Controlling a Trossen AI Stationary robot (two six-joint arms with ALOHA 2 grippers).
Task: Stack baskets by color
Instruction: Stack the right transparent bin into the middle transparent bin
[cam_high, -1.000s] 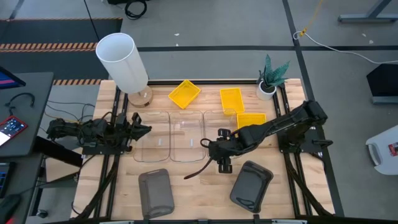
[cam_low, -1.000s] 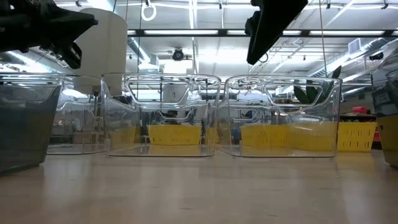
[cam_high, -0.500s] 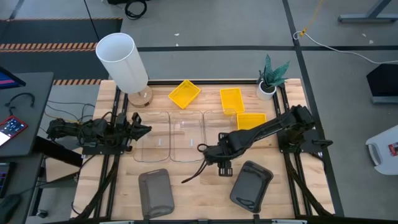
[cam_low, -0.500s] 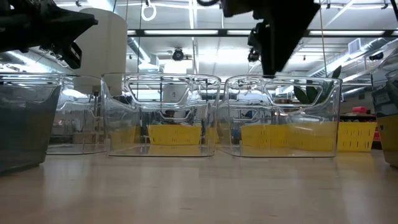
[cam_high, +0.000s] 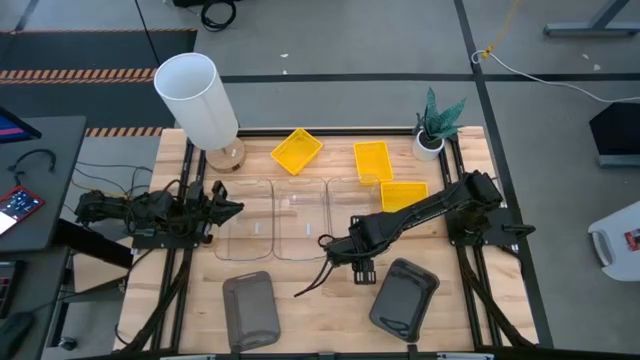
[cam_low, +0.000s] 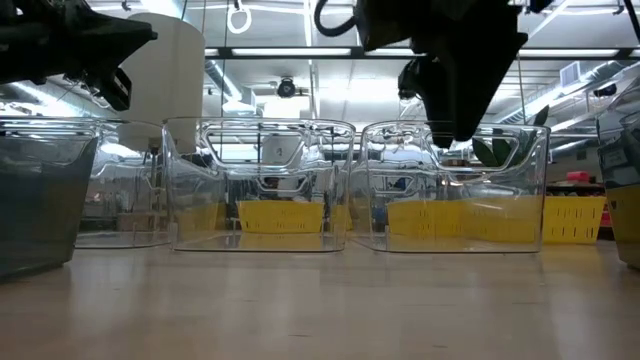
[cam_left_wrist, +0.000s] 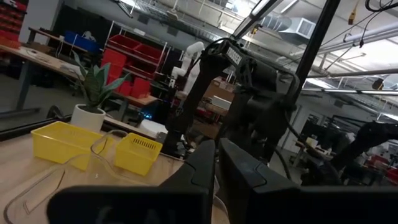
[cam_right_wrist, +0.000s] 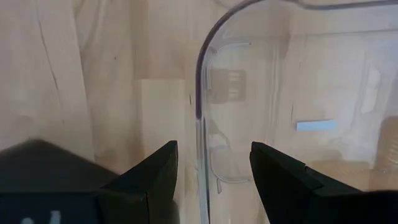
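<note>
Three clear baskets (cam_high: 300, 222) stand side by side on their bottoms at mid-table. Behind them lie three yellow baskets (cam_high: 296, 150) (cam_high: 372, 161) (cam_high: 404, 192). Two dark grey baskets (cam_high: 250, 308) (cam_high: 404, 297) sit near the front edge. My right gripper (cam_high: 340, 254) points down over the near end of the clear baskets. It is open, and its fingers (cam_right_wrist: 163, 169) stand on either side of a clear basket's wall (cam_right_wrist: 199, 118) by a rounded corner, without touching it. My left gripper (cam_high: 232, 208) waits shut at the table's left, above the leftmost clear basket's edge.
A tall white cylinder (cam_high: 197, 98) stands at the far left and a small potted plant (cam_high: 434, 128) at the far right. A dark cable (cam_high: 312, 281) hangs from my right arm over the bare wood between the two grey baskets.
My right gripper has sunk toward the clear baskets' near end and tipped further to point straight down, shifting a little toward the table's right. Its fingers have stayed open. No basket has moved.
</note>
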